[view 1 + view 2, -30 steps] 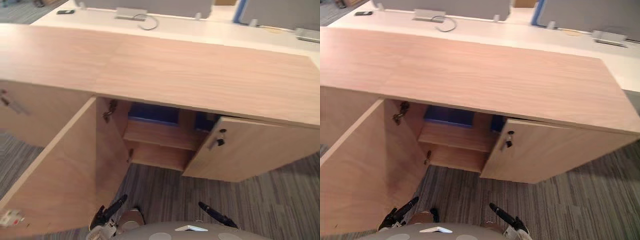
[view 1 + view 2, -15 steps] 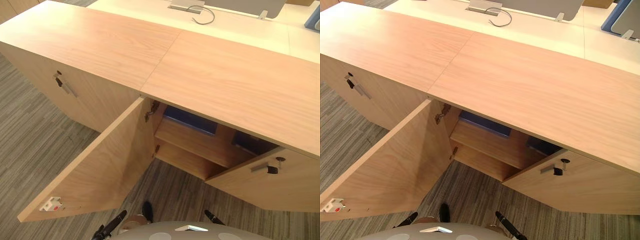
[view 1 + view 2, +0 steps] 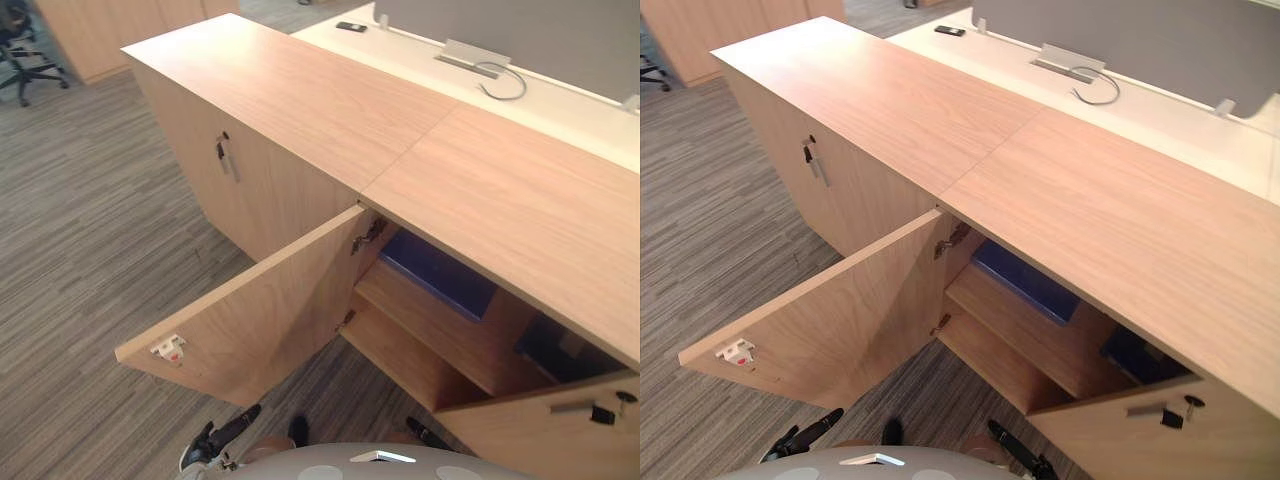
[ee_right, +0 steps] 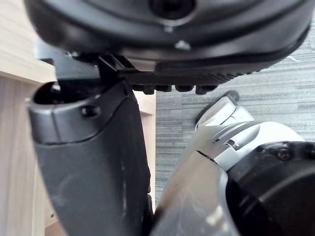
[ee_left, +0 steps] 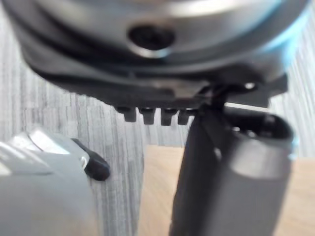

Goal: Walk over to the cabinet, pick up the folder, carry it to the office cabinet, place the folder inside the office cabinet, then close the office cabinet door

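Blue flat folder (image 3: pixel 441 273) on upper shelf inside light wooden office cabinet (image 3: pixel 500 190). View swung leftward, contents unmoved; hinged wooden door (image 3: pixel 260 310) in front of cabinet wide open, closing outstanding. Dark left hand (image 3: pixel 215 440) and right hand (image 3: pixel 1008 443) low before cabinet, fingers straight, empty.

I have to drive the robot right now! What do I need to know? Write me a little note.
Hands: the left hand is open and empty, hanging low by the left door. The right hand is open and empty, low in front of the office cabinet.
Things: the blue folder lies flat on the upper shelf inside. A dark blue thing sits further right, partly behind the right door.
Done: the folder looks placed inside.
Left: close up. The left door stands wide open and the right door is ajar.
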You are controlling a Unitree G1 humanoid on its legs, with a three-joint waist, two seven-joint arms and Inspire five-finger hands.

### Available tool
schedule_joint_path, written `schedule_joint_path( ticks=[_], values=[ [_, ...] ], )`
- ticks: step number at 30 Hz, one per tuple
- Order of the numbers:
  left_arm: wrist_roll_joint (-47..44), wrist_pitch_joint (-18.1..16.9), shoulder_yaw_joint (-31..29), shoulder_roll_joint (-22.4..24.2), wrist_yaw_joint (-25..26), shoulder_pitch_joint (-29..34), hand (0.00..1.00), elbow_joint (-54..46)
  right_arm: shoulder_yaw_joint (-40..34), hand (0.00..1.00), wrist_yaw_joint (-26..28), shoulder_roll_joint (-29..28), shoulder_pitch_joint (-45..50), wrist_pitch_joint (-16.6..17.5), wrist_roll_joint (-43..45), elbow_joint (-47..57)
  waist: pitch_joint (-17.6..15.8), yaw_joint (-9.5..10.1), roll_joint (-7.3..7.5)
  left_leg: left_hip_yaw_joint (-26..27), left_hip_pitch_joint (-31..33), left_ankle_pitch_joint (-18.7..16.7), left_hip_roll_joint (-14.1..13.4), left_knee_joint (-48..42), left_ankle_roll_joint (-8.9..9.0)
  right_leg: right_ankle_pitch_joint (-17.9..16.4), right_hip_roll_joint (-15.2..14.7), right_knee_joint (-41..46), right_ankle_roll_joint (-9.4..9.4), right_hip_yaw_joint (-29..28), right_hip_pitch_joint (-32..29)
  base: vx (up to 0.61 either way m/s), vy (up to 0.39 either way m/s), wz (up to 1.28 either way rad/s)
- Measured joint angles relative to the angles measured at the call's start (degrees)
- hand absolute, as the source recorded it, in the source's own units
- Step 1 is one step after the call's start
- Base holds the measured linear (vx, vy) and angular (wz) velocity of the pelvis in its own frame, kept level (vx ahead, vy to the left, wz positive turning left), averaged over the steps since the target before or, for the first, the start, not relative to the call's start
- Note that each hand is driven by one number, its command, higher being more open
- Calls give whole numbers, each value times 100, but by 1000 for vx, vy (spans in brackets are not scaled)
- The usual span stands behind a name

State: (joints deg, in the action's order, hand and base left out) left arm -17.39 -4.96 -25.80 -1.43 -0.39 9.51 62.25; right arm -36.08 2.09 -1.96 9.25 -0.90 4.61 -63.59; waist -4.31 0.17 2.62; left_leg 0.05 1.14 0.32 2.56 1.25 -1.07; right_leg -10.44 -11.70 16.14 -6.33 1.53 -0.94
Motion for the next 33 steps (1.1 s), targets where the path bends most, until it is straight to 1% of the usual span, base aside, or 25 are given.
schedule_joint_path(
  ticks=[2, 4, 6, 7, 9, 10, 11, 12, 13, 14, 15, 17, 18, 19, 20, 21, 22, 23, 24, 25, 26, 28, 29, 32, 33],
  values=[
    [-41, 11, -243, 62, 16, 5, 100, 17, -1, 100, -1, -13, 23, 4, -47, 38, 38, -8, 32, 57, 173, 40, -155, -17, 245, -72, 115, -473, -52, 184, 61, -18, -221, -16],
    [-45, 15, -371, 127, 16, -4, 100, 25, -63, 100, -34, -4, 118, 2, -101, 52, 30, -50, 17, 38, 160, 64, -300, -24, 333, -65, 231, -553, -27, 381, 156, 8, -230, 20],
    [-63, 14, -451, 166, 16, -9, 100, 7, -169, 100, -69, -27, 176, 1, -91, 53, 19, -31, 12, -17, 76, 46, -405, -81, 413, -65, 317, -560, -27, 560, 365, 37, -161, 35],
    [-146, 16, -451, 163, 15, -18, 100, -12, -157, 100, -96, -40, 177, 3, -91, 53, 12, -32, 32, -110, 55, -9, -435, -189, 469, -65, 352, -554, -27, 675, 495, 31, -82, 44],
    [-283, 18, -450, 183, 6, -65, 100, -138, -147, 100, -108, -65, 177, 10, -88, 45, -21, -33, 75, -191, 211, -223, -469, -553, 484, -64, 368, -517, -26, 888, 620, 21, -72, 60],
    [-291, 17, -451, 196, 5, -145, 100, -217, -159, 100, -120, -73, 170, 14, -80, 37, -40, -54, 72, 218, 539, -469, -658, -1110, 405, -63, 378, -489, -24, 1132, 635, -13, -23, 65],
    [-312, 23, -452, 218, 0, -206, 100, -224, -173, 100, -129, -70, 163, 16, -75, 36, -58, -59, 46, 545, 687, -579, -813, -1390, 362, -63, 386, -471, -23, 1248, 638, -23, 0, 79],
    [-339, 24, -457, 219, -50, -291, 100, -219, -274, 100, -149, -55, 133, 20, 30, 46, -159, -46, -29, 1424, 905, -804, -1227, -2039, 143, -104, 379, -381, 47, 1430, 661, -16, 58, 54],
    [-400, 25, -456, 229, -49, -295, 100, -216, -347, 100, -155, -56, 114, 20, 31, 48, -185, -49, -70, 1711, 960, -871, -1373, -2259, 79, -136, 367, -342, 91, 1470, 676, -6, 95, 49],
    [-488, 26, -453, 271, -32, -300, 100, -208, -499, 100, -153, -51, 88, 18, 36, 61, -229, -53, -184, 1874, 989, -935, -1506, -2437, 108, -188, 356, -262, 102, 1523, 717, 0, 128, 42],
    [-548, 24, -423, 301, -24, -284, 100, -202, -736, 100, -137, -53, 53, 18, 93, 40, -270, -66, -234, 1751, 985, -940, -1267, -2365, 150, -284, 226, -108, 128, 1534, 680, 1, 107, 49],
    [-548, 21, -346, 235, -10, -280, 100, -197, -948, 100, -92, -79, 54, 7, 278, -153, -229, -173, -141, 1602, 1000, -868, -959, -2146, 139, -313, 55, -149, 183, 1495, 707, 16, 170, 65],
    [-548, 20, -347, 168, -8, -274, 100, -180, -1065, 100, -55, -94, 55, 3, 344, -222, -213, -190, -126, 1546, 1041, -819, -849, -2068, 136, -311, -3, -184, 183, 1484, 707, 49, 202, 67],
    [-547, 24, -356, 119, 0, -280, 100, -137, -1217, 100, -12, -109, 51, 3, 429, -325, -175, -197, -52, 1453, 1043, -731, -714, -1930, 127, -280, -61, -241, 191, 1496, 719, 36, 111, 50],
    [-544, 26, -362, 87, 9, -286, 100, -123, -1313, 100, 13, -114, 50, 3, 497, -375, -168, -195, -43, 1384, 1040, -645, -656, -1782, 129, -214, -68, -241, 263, 1524, 710, 34, 98, 46],
    [-535, 31, -406, 61, 9, -284, 100, -119, -1381, 100, 25, -117, 53, 3, 511, -401, -184, -199, -83, 1317, 1022, -567, -617, -1652, 126, -144, -66, -239, 276, 1555, 703, 10, 51, 48],
    [-501, 57, -554, -27, -27, -303, 100, -124, -1508, 100, 37, -119, 53, -4, 514, -438, -161, -198, -51, 1211, 960, -419, -584, -1389, 137, 4, -19, -246, 315, 1560, 700, 14, 45, 52],
    [-461, 159, -753, -221, -49, -366, 100, -151, -1568, 100, 44, -121, 65, -1, 527, -472, -165, -209, -101, 1144, 854, -248, -595, -1024, 173, 190, 60, -263, 345, 1557, 679, 23, 32, 49],
    [-394, 181, -830, -353, -43, -398, 100, -152, -1591, 100, 43, -120, 71, 2, 528, -493, -150, -207, -97, 1135, 777, -143, -612, -804, 187, 298, 109, -280, 352, 1562, 675, 48, 18, 46],
    [-265, 192, -901, -656, -12, -486, 100, -157, -1640, 100, 40, -121, 80, 2, 531, -534, -118, -201, -90, 1136, 606, 41, -661, -296, 203, 503, 193, -343, 390, 1560, 671, 102, 35, 47],
    [-230, 190, -891, -961, 2, -577, 100, -179, -1675, 100, 41, -121, 104, 1, 538, -533, -64, -201, -138, 1172, 448, 330, -716, 203, 231, 626, 277, -328, 404, 1559, 597, 113, 38, 47],
    [-226, 172, -884, -1327, 63, -765, 100, -186, -1686, 100, 20, -99, 118, 14, 538, -532, -76, -205, -161, 1106, 414, 695, -701, 395, 220, 643, 306, -311, 410, 1545, 595, 100, 26, 44],
    [-226, 160, -886, -1570, 86, -868, 100, -186, -1656, 100, 10, -71, 116, 11, 538, -531, -64, -193, -147, 1054, 383, 699, -651, 390, 209, 652, 280, -244, 416, 1536, 599, 98, 13, 30],
    [-64, 128, -896, -1871, 43, -930, 100, -146, -1609, 100, 88, -77, 105, 0, 538, -534, -64, -194, -163, 1039, 275, 659, -584, 389, 195, 645, 222, -102, 412, 1474, 614, 96, 18, 5],
    [-135, 128, -877, -1878, 27, -930, 100, -158, -1614, 100, 123, -77, 110, -28, 570, -541, -57, -193, -180, 1040, 252, 637, -561, 394, 186, 578, 210, -128, 444, 1396, 639, 98, 28, 2]
  ],
)
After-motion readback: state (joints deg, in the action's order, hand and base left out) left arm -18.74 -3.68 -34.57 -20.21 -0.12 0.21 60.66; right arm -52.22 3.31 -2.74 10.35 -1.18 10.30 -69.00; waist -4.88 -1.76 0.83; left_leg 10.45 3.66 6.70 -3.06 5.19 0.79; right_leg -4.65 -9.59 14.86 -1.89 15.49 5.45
